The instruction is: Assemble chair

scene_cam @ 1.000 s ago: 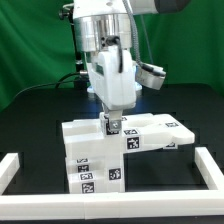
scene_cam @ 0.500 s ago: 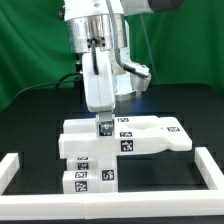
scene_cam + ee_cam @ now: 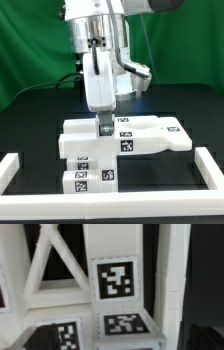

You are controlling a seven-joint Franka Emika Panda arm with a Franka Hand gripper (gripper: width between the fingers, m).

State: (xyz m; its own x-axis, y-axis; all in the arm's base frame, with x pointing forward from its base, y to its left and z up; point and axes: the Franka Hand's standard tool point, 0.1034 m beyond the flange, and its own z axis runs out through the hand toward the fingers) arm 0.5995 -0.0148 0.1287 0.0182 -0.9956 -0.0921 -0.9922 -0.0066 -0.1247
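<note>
The chair (image 3: 135, 140) is a blocky white assembly with black-and-white tags, lying in the middle of the black table. Two tagged blocks (image 3: 90, 176) stick out at its front. My gripper (image 3: 106, 128) hangs straight down over the chair's upper middle, fingertips beside a small tagged part there. In the wrist view a tall tagged post (image 3: 115, 277) and a small tagged cube (image 3: 125, 325) fill the frame. My gripper (image 3: 112, 343) stands open, its dark fingers (image 3: 22, 339) wide apart on either side of these parts. Contact with them cannot be made out.
Long white border rails frame the work area: one on the exterior view's left (image 3: 12, 168), one on its right (image 3: 208, 166), one along the front (image 3: 110, 216). A green backdrop and dark cables (image 3: 45, 85) lie behind the arm.
Since a second ago the arm has turned and shifted slightly to the exterior view's left, and the chair now lies lower and flatter. My gripper has also opened.
</note>
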